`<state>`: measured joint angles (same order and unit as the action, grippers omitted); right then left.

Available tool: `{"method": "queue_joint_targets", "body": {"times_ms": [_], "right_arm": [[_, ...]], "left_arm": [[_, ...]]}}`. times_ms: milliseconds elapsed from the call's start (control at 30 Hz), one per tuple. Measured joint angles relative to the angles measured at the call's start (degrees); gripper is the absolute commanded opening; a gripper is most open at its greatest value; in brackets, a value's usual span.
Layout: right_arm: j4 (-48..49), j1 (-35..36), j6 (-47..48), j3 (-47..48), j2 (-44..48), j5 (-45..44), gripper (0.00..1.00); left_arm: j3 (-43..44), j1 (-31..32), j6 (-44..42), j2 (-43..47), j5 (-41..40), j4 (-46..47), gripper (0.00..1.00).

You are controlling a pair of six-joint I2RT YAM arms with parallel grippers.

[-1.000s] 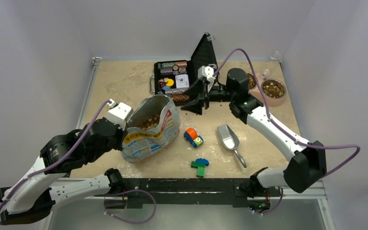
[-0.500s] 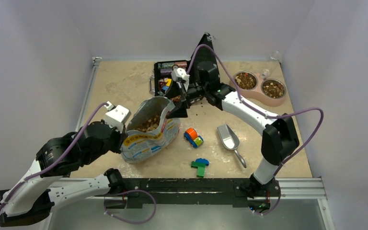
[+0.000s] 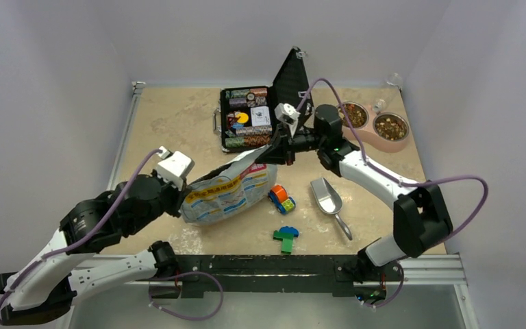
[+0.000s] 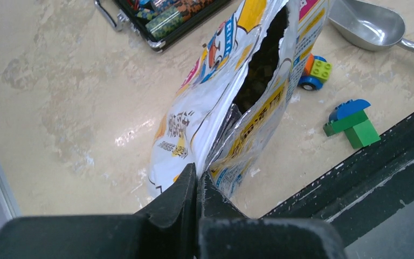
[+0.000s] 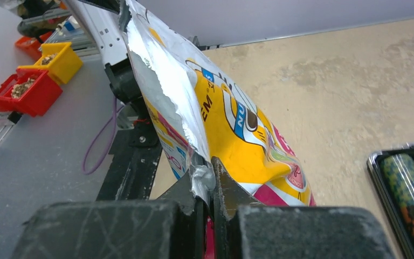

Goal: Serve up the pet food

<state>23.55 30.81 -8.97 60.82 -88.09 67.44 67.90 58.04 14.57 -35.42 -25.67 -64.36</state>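
Observation:
The pet food bag (image 3: 229, 193), white, yellow and foil-lined, lies stretched between my two grippers. My left gripper (image 3: 178, 190) is shut on its near-left edge, and its jaws (image 4: 198, 171) pinch the foil rim. My right gripper (image 3: 272, 155) is shut on the far-right torn edge, with crumpled foil between its jaws (image 5: 211, 164). Dark pet food (image 4: 259, 65) shows through the narrow mouth of the bag (image 4: 205, 118). More pet food (image 3: 391, 126) fills the pink double bowl (image 3: 372, 138) at the back right. In the right wrist view the bag (image 5: 232, 127) rises ahead of the jaws.
A metal scoop (image 3: 326, 196) lies right of the bag. A toy car (image 3: 282, 199) sits beside the bag and a green-blue brick piece (image 3: 286, 238) near the front rail. An open black case (image 3: 246, 127) of chips stands behind the bag.
My right arm came down at the bag's mouth and shut on its far edge. The bag went from upright and gaping to pulled flat and low.

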Motion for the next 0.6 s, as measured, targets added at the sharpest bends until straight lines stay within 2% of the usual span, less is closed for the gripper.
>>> {"method": "queue_joint_targets", "body": {"times_ms": [200, 300, 367, 400, 467, 500, 600], "right_arm": [[-7.45, -5.60, 2.38, -5.49, 9.84, -0.02, 0.00], [-11.26, -5.57, 4.35, -5.99, 12.55, -0.20, 0.00], [-12.26, -5.03, 4.92, -5.99, 12.81, -0.61, 0.00], [-12.83, -4.81, 4.98, -5.97, 12.81, -1.16, 0.00], [-13.51, -4.52, 5.07, -5.77, 12.81, -3.87, 0.00], [-13.60, -4.26, 5.11, -5.68, 12.79, -5.68, 0.00], [-13.75, -2.73, 5.27, -5.01, 12.72, -11.15, 0.00]], "left_arm": [[-1.60, -1.79, -1.88, -3.32, 2.60, 5.49, 0.00], [1.11, -1.79, 4.52, -5.33, 2.54, 1.84, 0.16], [5.38, -1.97, 10.58, -7.76, 2.60, -3.50, 0.37], [7.78, -2.14, 13.16, -8.68, 2.67, -6.19, 0.52], [15.30, -2.75, 18.73, -10.62, 2.73, -12.66, 0.69], [19.43, -3.06, 21.35, -11.47, 2.91, -15.06, 0.74], [32.61, -3.30, 27.32, -14.49, 3.37, -21.00, 0.79]]}}
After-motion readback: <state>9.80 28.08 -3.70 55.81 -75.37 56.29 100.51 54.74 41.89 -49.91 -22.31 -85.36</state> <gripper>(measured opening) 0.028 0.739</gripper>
